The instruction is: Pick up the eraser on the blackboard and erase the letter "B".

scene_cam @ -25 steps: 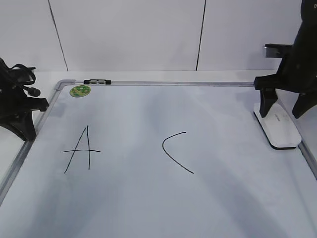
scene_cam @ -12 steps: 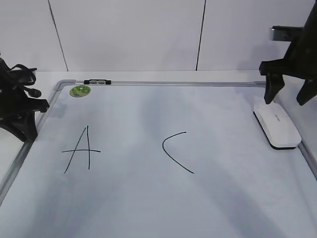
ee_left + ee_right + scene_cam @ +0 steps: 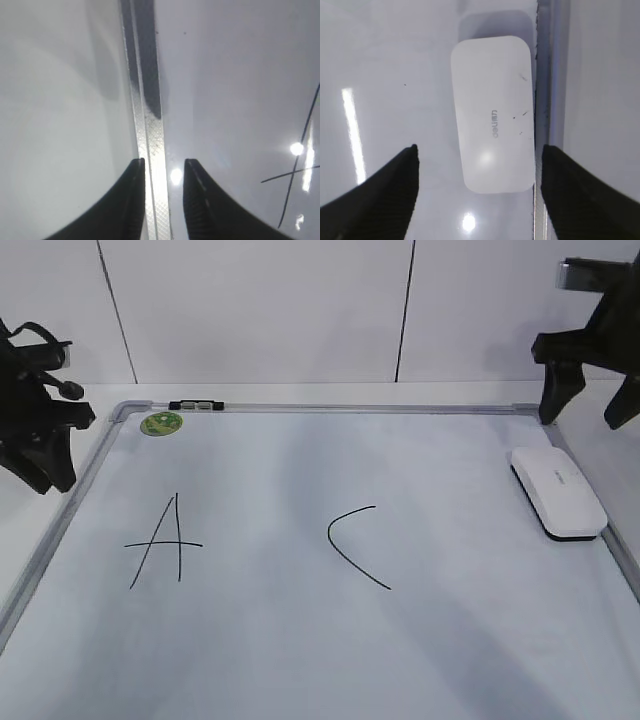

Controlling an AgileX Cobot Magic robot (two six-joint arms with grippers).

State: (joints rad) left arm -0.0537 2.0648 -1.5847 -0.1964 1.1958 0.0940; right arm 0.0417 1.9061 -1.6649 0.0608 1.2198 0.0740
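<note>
The light is bright and even, coming from above. The blackboard (image 3: pixel 300 640) shows soft grey shadow bands in the exterior view. In both wrist views small white glare spots and streaks sit on its glossy surface. The eraser (image 3: pixel 492 112) throws a faint shadow. The left gripper (image 3: pixel 161 200) looks blurred near the lens.

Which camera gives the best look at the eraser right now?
The right wrist view: the eraser fills the middle, seen whole from above against the board's frame. The exterior view shows it small and slanted near the right edge. The left wrist view misses it.
</note>
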